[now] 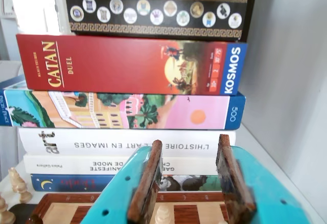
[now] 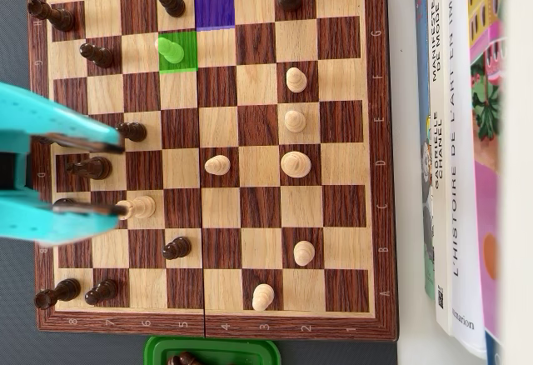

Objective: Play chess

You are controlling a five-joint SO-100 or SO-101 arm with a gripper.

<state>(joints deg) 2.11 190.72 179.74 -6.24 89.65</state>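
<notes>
A: Where's your pincer [image 2: 119, 175]?
B: Over the board's [image 2: 212, 322] left edge in the overhead view, fingers partly open, empty.
A: And the green-marked pawn [image 2: 170, 49]?
B: Upper left, beside the purple square [image 2: 215, 7].

The chessboard [image 2: 208, 323] in the overhead view carries eleven dark chess pieces [image 2: 171, 2], seven light pieces [image 2: 296, 163] and one green-tinted piece [image 2: 170, 49]. Two squares are coloured: one green [image 2: 188, 63], one purple [image 2: 215, 8]. The wrist view shows six stacked books and game boxes [image 1: 127, 63].
</notes>
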